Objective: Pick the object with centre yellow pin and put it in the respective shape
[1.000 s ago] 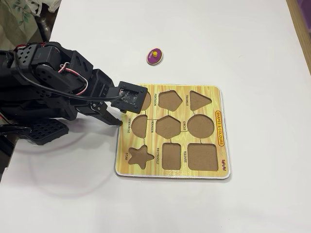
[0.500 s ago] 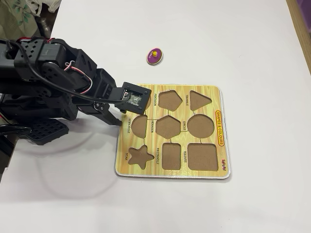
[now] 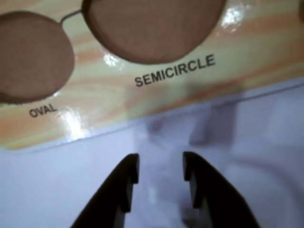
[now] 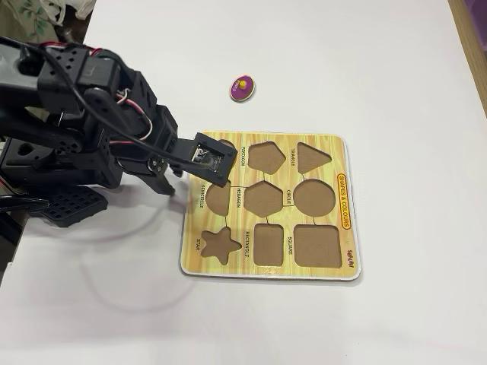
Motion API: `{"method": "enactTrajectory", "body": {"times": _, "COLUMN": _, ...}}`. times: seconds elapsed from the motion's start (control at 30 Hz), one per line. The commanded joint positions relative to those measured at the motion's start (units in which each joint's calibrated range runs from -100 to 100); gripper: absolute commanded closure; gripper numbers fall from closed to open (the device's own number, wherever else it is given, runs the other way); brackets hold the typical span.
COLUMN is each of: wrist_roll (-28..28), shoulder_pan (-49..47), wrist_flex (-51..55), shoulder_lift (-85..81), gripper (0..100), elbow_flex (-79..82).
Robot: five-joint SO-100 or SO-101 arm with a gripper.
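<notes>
Prob. a home or hobby desk, not a lab: plain white table [image 4: 396, 68], a child's wooden shape puzzle board [image 4: 346, 199] w/ printed shape names, floral cloth [image 4: 34, 15] at top left corner, wood edge at right.

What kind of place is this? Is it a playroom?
Probably a home or hobby tabletop, not a clear playroom: a plain white table, a child's wooden shapes puzzle board, its purple oval piece, and a small black robot arm.
</notes>
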Motion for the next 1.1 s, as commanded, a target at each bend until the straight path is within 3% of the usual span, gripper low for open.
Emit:
{"method": "enactTrajectory", "body": {"times": 0.0, "wrist_roll": 0.0, "shoulder_pan": -0.3, "wrist_flex": 7.4, "shoulder_lift": 3.4, "gripper": 89, "elbow_flex": -10.4}}
{"method": "enactTrajectory", "body": {"times": 0.47, "wrist_roll": -0.1, "shoulder_pan": -0.8, "wrist_flex": 22.3, "shoulder_lift": 21.8, "gripper": 89, "elbow_flex": -42.6}}
{"method": "enactTrajectory", "body": {"times": 1.07, "wrist_roll": -0.7, "shoulder_pan": -26.6, "wrist_flex": 22.3, "shoulder_lift": 39.2, "gripper": 89, "elbow_flex": -61.9}}
